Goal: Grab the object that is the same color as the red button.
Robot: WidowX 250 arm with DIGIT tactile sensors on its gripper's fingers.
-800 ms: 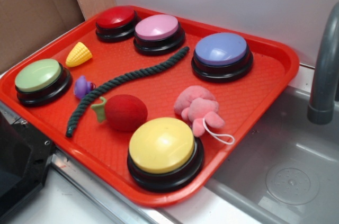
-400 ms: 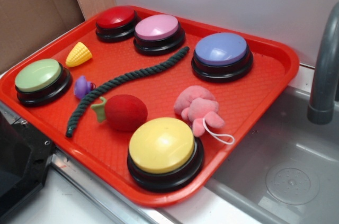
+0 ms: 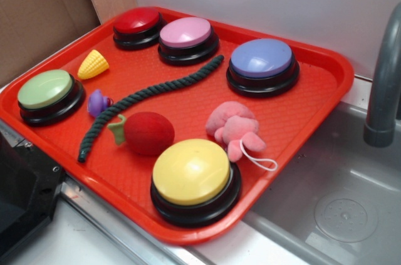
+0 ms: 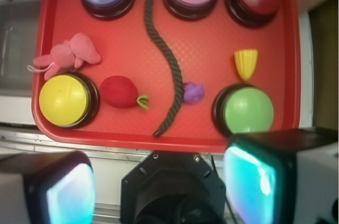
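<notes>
You have five buttons on the red tray (image 3: 313, 111); only one is the red button (image 3: 136, 21), at 11 o'clock. The single fuzzy red fruit (image 3: 148, 133) lies at 7 o'clock, just beside the yellow button (image 3: 190, 171). Your gripper (image 4: 159, 181) hangs wide apart, holding nothing.
</notes>
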